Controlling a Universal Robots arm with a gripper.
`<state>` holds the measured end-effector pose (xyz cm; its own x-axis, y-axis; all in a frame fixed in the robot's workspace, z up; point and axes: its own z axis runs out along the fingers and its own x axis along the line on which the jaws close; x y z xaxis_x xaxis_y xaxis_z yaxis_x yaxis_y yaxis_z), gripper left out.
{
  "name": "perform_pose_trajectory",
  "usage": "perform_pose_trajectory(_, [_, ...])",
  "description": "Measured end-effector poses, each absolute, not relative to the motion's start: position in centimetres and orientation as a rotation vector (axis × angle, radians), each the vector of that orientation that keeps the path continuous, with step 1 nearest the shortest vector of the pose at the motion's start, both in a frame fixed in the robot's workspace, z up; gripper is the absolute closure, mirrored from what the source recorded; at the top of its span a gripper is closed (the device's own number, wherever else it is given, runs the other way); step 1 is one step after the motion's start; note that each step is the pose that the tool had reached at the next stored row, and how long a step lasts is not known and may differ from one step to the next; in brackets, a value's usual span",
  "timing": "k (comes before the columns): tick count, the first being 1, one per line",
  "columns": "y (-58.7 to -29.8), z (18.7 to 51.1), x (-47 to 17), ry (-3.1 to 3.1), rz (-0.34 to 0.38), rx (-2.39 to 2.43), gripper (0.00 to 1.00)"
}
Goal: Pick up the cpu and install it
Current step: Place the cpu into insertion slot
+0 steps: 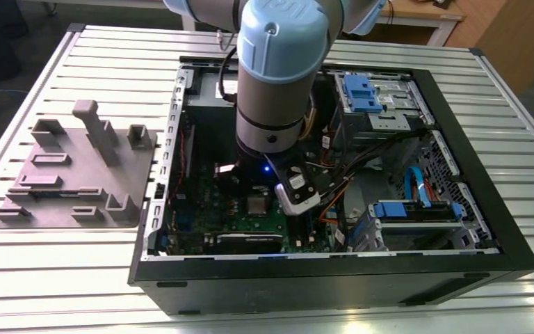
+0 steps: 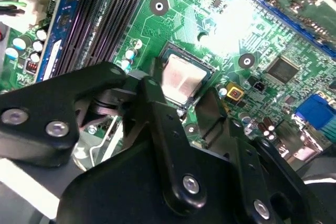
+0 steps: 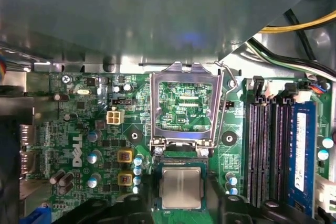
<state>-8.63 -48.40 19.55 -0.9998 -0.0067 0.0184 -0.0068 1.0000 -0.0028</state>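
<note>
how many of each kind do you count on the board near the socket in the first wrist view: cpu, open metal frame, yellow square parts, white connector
cpu: 1
open metal socket frame: 1
yellow square parts: 2
white square connector: 1
total: 5

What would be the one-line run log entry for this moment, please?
arm: inside open computer case | gripper: partly closed, fingers on either side of cpu | cpu: seated in socket on motherboard | retention frame: raised open
</note>
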Motion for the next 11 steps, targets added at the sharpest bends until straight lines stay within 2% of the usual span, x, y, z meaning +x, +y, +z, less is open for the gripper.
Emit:
perform_pose_trajectory(1, [-48.4,19.7,-8.6,-3.123,0.004,0.011,0.53])
perform_pose_trajectory(2, [-48.4,20.0,-8.6,-3.123,0.005,0.011,0.47])
perform_pose_trajectory(6, [-48.4,20.8,-8.6,-3.122,0.004,0.011,0.47])
perform_pose_trajectory(7, [-48.4,21.0,-8.6,-3.122,0.004,0.011,0.48])
perform_pose_trajectory(8, [-48.4,21.0,-8.6,-3.122,0.005,0.011,0.54])
perform_pose_trajectory(9, [-48.4,21.1,-8.6,-3.122,0.004,0.011,0.54])
perform_pose_trajectory(10, [-48.4,21.0,-8.6,-3.122,0.004,0.011,0.6])
perform_pose_trajectory(11, [-48.4,21.0,-8.6,-3.122,0.004,0.011,0.6])
